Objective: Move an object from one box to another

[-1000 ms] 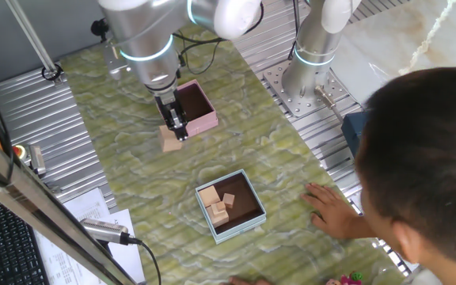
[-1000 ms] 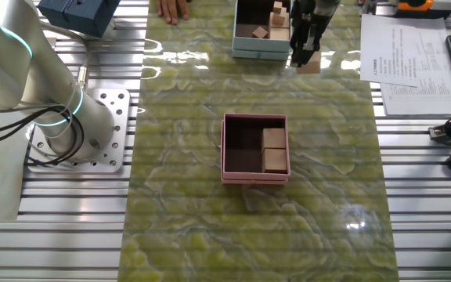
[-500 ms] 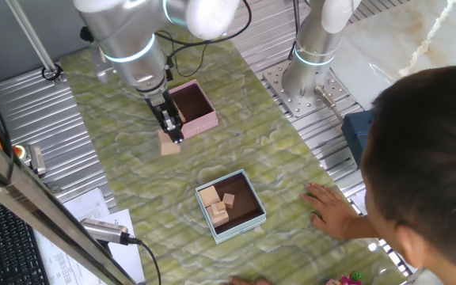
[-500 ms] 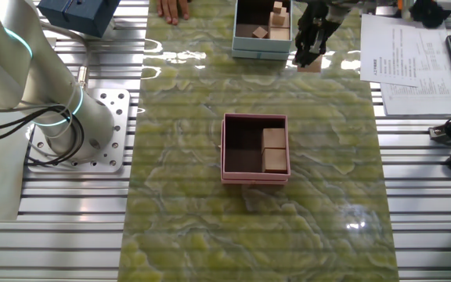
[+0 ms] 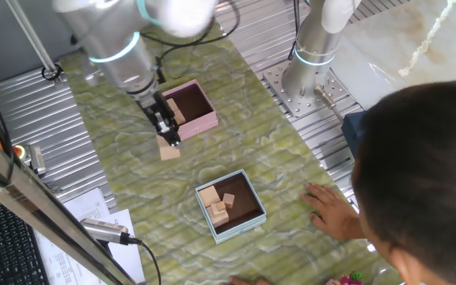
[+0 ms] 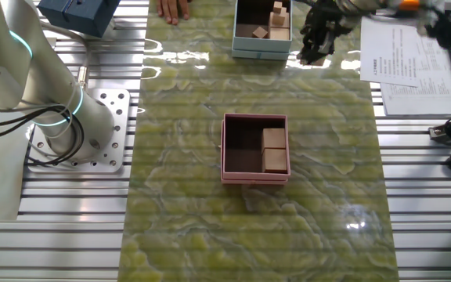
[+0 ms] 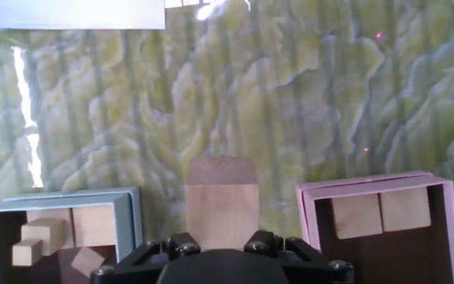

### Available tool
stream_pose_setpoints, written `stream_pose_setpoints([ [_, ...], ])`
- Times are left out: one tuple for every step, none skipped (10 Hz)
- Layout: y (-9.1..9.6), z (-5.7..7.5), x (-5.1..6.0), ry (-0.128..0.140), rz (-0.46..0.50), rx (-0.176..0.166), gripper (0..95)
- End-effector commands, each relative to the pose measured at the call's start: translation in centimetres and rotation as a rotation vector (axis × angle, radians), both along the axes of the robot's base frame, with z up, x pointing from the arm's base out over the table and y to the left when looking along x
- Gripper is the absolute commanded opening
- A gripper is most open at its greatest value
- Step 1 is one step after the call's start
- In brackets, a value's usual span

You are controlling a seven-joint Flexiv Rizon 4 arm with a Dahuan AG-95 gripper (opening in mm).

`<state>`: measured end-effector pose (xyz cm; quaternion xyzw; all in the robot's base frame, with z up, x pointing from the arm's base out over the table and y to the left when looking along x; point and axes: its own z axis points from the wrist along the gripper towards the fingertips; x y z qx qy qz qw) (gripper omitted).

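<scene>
My gripper [image 7: 221, 237] is shut on a pale wooden cube [image 7: 221, 201], which stands upright between the fingers. In one fixed view the gripper [image 5: 167, 131] holds the cube [image 5: 169, 150] high over the green mat, between the pink box [image 5: 206, 123] and the light blue box [image 5: 237, 229]. The cube does not touch the mat. The pink box [image 6: 255, 177] holds two more pale cubes [image 6: 273, 149], which also show in the hand view [image 7: 381, 213]. The light blue box [image 6: 261, 53] holds several wooden blocks [image 7: 53, 229]. In the other fixed view the gripper [image 6: 316, 47] is tilted beside the blue box.
A person's head [image 5: 426, 174] fills the lower right, with a hand [image 5: 331, 210] resting on the mat near the blue box. The robot base [image 6: 77, 125] stands beside the mat. A navy box [image 6: 77, 16], papers [image 6: 402, 55] and a keyboard [image 5: 6, 245] lie off the mat.
The arm has swung and tilted, its upper part moving away from the pink box. The cube stays in the gripper and has shifted only slightly. The person's head moved only slightly.
</scene>
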<state>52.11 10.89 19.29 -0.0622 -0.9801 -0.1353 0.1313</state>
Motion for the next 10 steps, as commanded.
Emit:
stream_pose_setpoints([
  [0.16,-0.02,-0.16,0.052,0.055,0.065,0.0],
  [0.17,-0.07,-0.14,0.075,0.066,0.07,0.0],
  [0.17,-0.08,-0.14,0.084,0.073,0.07,0.0],
  [0.17,-0.08,-0.14,0.086,0.08,0.072,0.0],
  [0.17,-0.08,-0.14,0.092,0.079,0.071,0.0],
  [0.17,-0.08,-0.14,0.092,0.077,0.069,0.0],
  [0.17,-0.08,-0.14,0.091,0.075,0.069,0.0],
  [0.17,-0.08,-0.14,0.087,0.073,0.069,0.0],
  [0.17,-0.08,-0.14,0.079,0.064,0.061,0.0],
  [0.17,-0.08,-0.14,0.066,0.079,0.057,0.0],
])
